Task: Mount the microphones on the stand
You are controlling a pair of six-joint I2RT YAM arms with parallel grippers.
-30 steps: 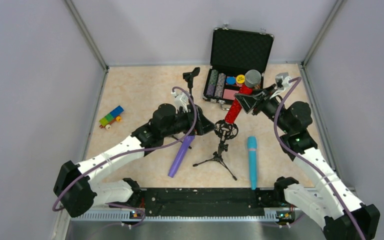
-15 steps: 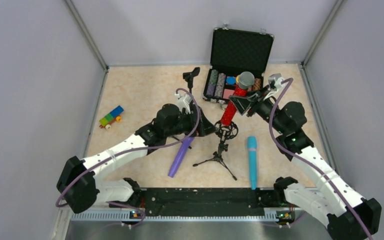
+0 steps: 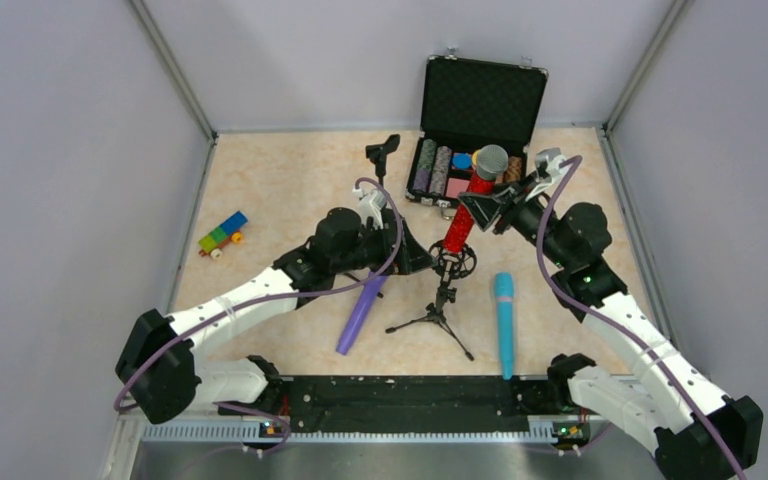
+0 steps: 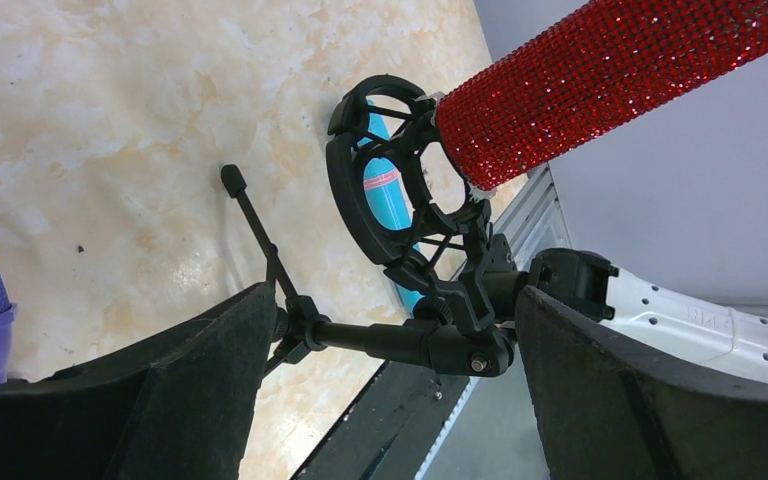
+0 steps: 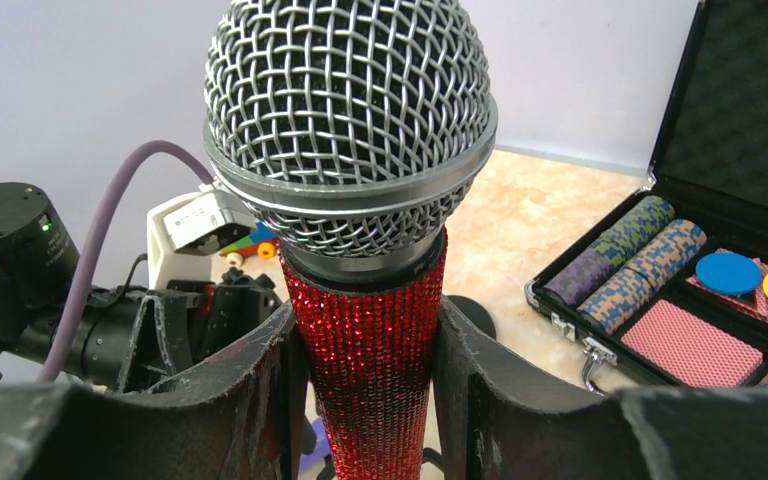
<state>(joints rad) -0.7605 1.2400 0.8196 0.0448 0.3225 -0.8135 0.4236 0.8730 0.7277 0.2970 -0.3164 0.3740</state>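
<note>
On the tan table (image 3: pixel 280 190), the right gripper (image 5: pixel 365 370) pinches the red microphone (image 5: pixel 360 150), tail at the ring (image 4: pixel 340 175) of the stand (image 4: pixel 400 340), and should slide it straight in; the left gripper (image 4: pixel 392 300) is open and does not squeeze the stand.

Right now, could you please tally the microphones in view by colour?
Red glitter microphone: 1
Purple microphone: 1
Teal microphone: 1
Total: 3
</note>
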